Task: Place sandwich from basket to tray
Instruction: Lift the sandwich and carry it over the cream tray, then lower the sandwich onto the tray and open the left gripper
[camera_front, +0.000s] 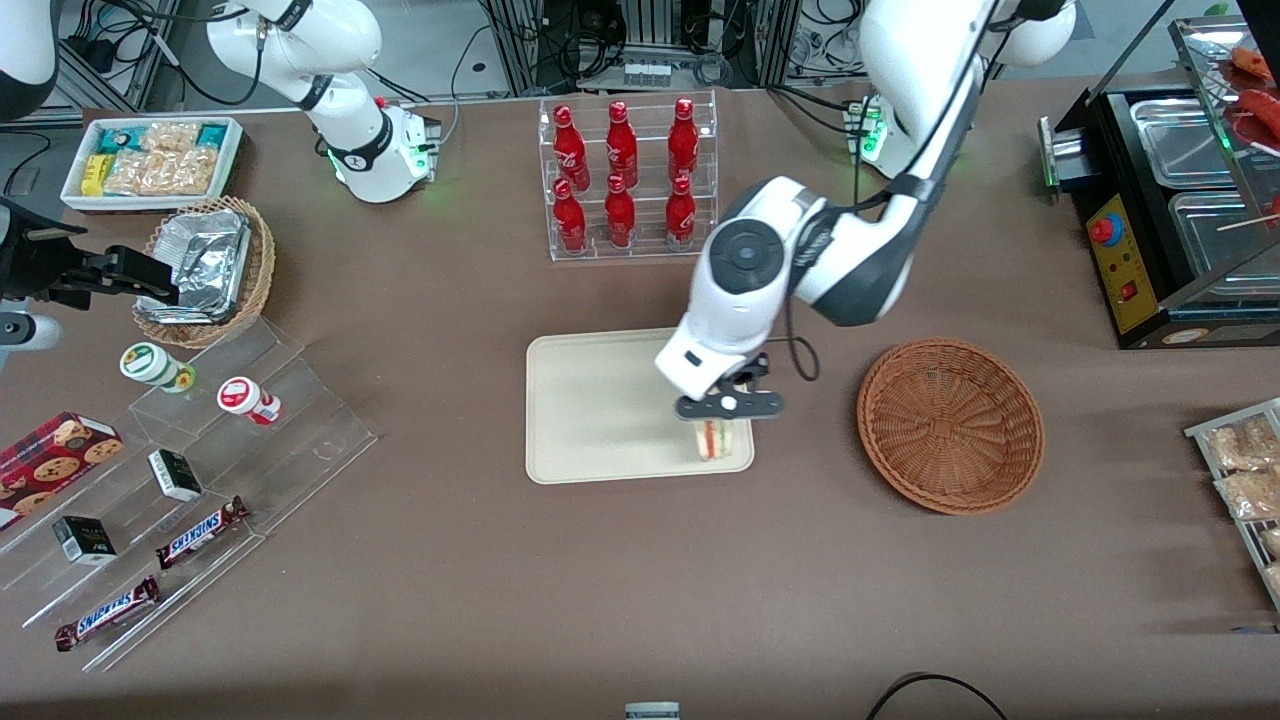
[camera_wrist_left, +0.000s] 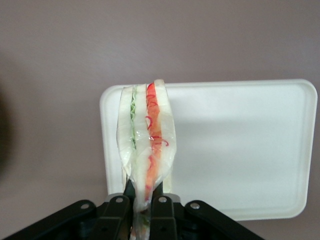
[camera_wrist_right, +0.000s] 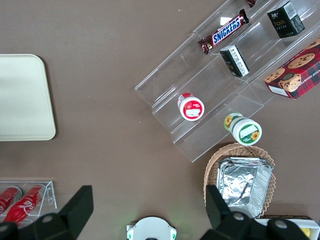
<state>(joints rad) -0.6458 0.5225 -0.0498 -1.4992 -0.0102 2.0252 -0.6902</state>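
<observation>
The left arm's end effector (camera_front: 722, 412) hangs over the corner of the cream tray (camera_front: 590, 410) nearest the front camera and the working arm's end, its two fingers (camera_wrist_left: 159, 206) pinched on the wrapped sandwich (camera_front: 711, 438). The wedge hangs below them, its red and green filling stripes showing along the cut edge; whether its lower end touches the tray cannot be told. In the left wrist view the sandwich (camera_wrist_left: 145, 145) lies over one end of the tray (camera_wrist_left: 240, 150), whose remaining surface is bare. The round reddish-brown basket (camera_front: 950, 425) sits just beside the tray, toward the working arm's end of the table (camera_front: 450, 580), with a strip of brown cloth between the two rims. Six red bottles (camera_front: 622, 175) stand in a clear rack (camera_front: 630, 110) farther from the front camera than the tray, well apart from it. Toward the parked arm's end, a stepped clear stand (camera_front: 200, 470) carries two Snickers bars (camera_front: 200, 532), two small dark boxes (camera_front: 175, 474) and two round cups (camera_front: 245, 398).
</observation>
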